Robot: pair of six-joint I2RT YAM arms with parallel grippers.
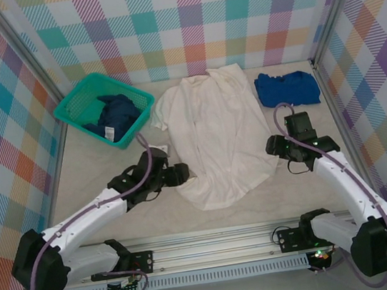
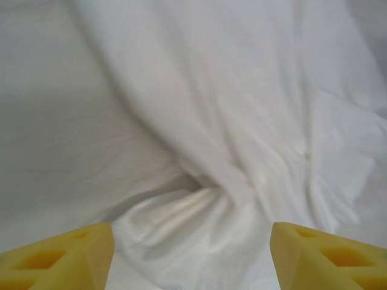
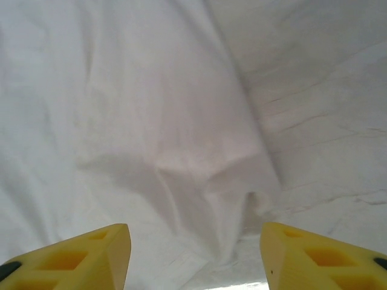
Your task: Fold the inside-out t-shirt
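The white t-shirt (image 1: 214,138) lies spread and wrinkled on the table's middle, collar end far, hem near. My left gripper (image 1: 182,174) sits at its near left edge, open, yellow fingers (image 2: 57,254) wide apart with a bunched fold of the t-shirt (image 2: 199,223) between them, not clamped. My right gripper (image 1: 274,146) is at the near right edge, also open; its fingers (image 3: 320,260) straddle the t-shirt's (image 3: 181,139) folded edge, cloth lying loose between them.
A green basket (image 1: 76,107) at the back left holds a dark navy garment (image 1: 113,115). A bright blue folded shirt (image 1: 286,87) lies at the back right. Plaid walls enclose the cream table surface (image 1: 102,161), with a metal rail along the near edge.
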